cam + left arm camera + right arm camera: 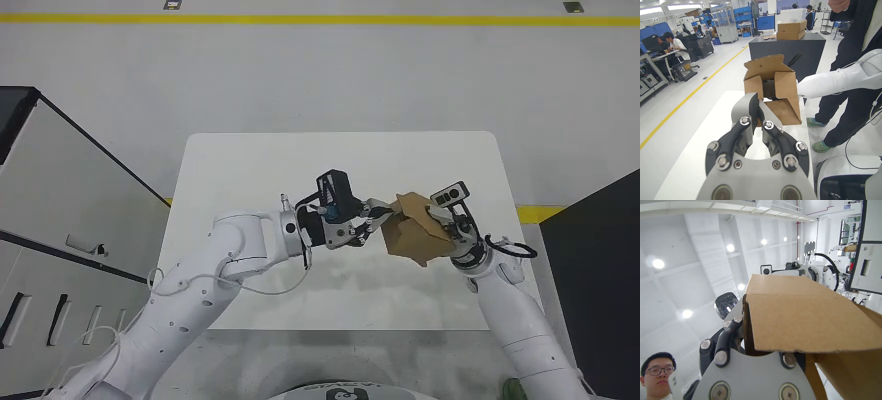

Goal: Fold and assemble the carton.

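The carton (412, 238) was held up over the right side of the table (300, 180). The right gripper (446, 224) was squeezed tight on its wall, likely to keep it steady. The left gripper (758, 110) pinched a side flap (753, 87), probably to fold it in.

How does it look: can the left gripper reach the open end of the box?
Probably yes. The left gripper is at the open end of the box, whose flaps face it, with nothing between them. The right gripper holds the box from the far side, out of the way.
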`<state>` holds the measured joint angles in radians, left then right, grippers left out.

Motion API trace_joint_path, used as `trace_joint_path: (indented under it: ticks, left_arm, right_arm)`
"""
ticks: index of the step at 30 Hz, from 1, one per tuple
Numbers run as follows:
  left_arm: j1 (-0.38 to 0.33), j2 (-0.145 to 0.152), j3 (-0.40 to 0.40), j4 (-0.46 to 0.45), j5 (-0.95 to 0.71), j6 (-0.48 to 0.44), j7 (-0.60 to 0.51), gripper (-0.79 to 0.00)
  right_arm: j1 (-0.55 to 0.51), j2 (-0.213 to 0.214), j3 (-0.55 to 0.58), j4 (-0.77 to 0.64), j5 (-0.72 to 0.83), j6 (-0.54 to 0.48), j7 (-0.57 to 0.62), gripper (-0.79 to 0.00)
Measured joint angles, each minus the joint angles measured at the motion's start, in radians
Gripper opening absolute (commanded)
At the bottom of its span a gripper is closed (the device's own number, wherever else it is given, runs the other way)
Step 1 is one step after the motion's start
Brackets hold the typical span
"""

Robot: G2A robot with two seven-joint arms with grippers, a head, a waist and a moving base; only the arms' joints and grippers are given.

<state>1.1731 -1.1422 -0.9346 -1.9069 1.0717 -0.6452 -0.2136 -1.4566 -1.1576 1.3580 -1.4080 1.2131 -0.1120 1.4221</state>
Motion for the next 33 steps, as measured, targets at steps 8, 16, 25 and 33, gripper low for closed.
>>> trace_joint_path:
  ticks: [8,16,25,33]
  left_arm:
    - [-0.018,-0.002,0.014,-0.035,0.064,-0.011,-0.025,-0.785]
    - [-0.008,-0.001,0.000,-0.060,0.101,0.002,-0.003,-0.785]
    - [0.009,0.002,-0.011,-0.071,0.132,-0.018,0.025,-0.785]
    - [0.013,0.002,-0.020,-0.066,0.136,-0.011,0.037,-0.785]
  right_arm:
    - [0.008,-0.004,-0.008,0.018,0.024,0.061,0.009,-0.785]
    - [0.011,-0.006,-0.008,0.030,0.027,0.093,0.022,-0.785]
    - [0.013,-0.008,-0.010,0.038,0.018,0.107,0.030,-0.785]
    - [0.010,-0.010,-0.008,0.039,0.017,0.113,0.030,-0.785]
